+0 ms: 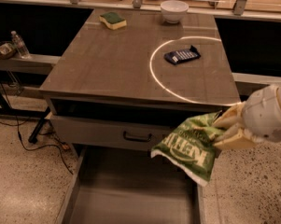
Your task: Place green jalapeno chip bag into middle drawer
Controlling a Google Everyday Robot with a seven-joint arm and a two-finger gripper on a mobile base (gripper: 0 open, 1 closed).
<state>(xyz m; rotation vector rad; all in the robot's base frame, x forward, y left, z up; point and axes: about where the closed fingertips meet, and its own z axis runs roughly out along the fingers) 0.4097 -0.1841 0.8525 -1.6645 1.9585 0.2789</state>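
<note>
Off the front right corner of the brown tabletop (pixel 107 64), I see my gripper (pixel 227 130) clenched on the right end of the one crinkly green foil chip bag (pixel 189 148); the bag hangs in the air over the right edge of the one wide grey metal middle drawer (pixel 126 197), which stands open; its long axis slants down and left from the claw, white lettering upside down; on the tabletop I count one small dark blue packet (pixel 182 55) near the right edge, and one green-and-yellow sponge (pixel 113 20) and one white bowl (pixel 173 9) along the back edge.

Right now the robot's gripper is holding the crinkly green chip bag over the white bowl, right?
No. The camera view shows the gripper holding the crinkly green chip bag over the open grey metal drawer, near its right edge.
</note>
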